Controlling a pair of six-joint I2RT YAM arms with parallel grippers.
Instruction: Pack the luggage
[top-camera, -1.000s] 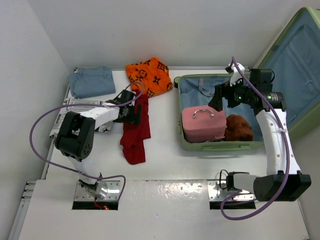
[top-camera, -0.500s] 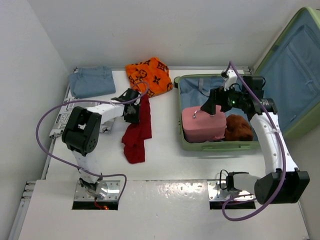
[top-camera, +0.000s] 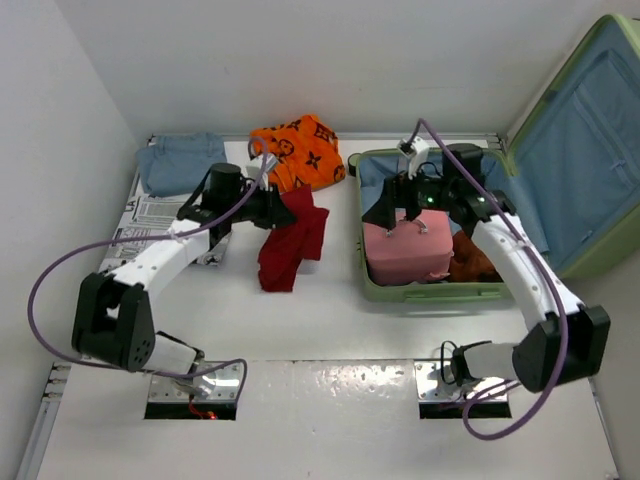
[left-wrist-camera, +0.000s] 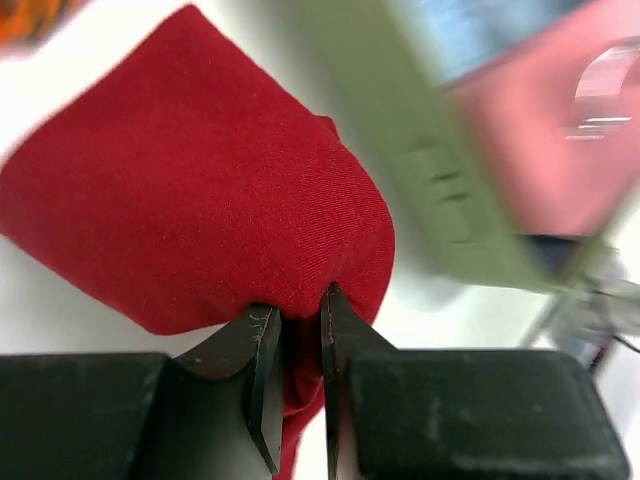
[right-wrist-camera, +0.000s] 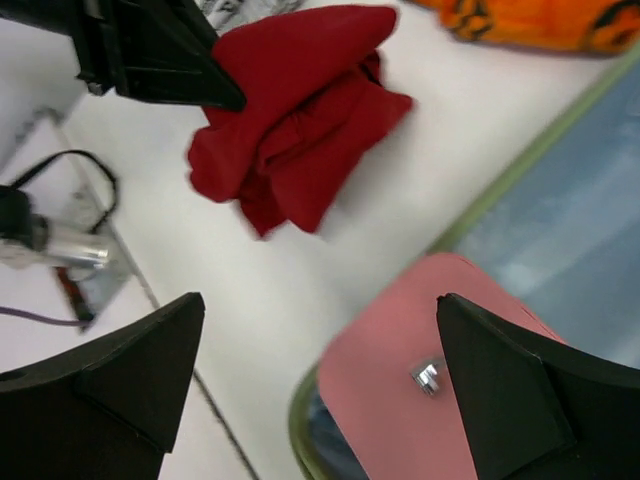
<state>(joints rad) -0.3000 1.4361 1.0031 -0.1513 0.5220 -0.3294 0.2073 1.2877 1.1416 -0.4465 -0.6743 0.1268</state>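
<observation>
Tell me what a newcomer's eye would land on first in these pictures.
The large light-green hard-shell suitcase lies open on the right, a small pink case with a metal handle inside it. Left of it, the left tool pinches a bunched red cloth, while the open right tool hovers over the pink case's edge.

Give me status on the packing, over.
Left gripper shut on red cloth, outside suitcase. Right gripper open, over pink case corner. Suitcase lid up; pink case and brown bundle inside.
</observation>
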